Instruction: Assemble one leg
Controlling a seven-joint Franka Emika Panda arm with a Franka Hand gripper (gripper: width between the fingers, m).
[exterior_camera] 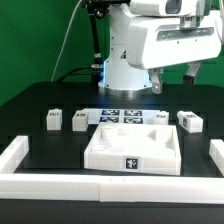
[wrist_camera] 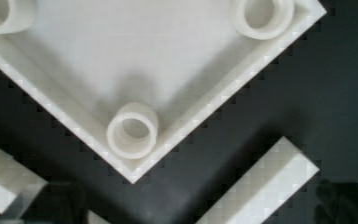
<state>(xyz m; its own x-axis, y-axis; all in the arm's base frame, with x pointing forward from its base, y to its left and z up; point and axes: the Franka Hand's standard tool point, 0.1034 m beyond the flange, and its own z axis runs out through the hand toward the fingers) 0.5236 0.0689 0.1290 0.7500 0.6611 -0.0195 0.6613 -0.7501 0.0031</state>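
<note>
Above the far edge of the white panel [exterior_camera: 132, 148] hangs my gripper [exterior_camera: 158, 84]; its fingers are spread. One leg [exterior_camera: 187, 120] stands on the table [exterior_camera: 40, 100], just beside the panel on the exterior view's right.

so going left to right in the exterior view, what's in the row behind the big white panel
far-left leg → second leg → marker board → third leg → far-right leg
</note>
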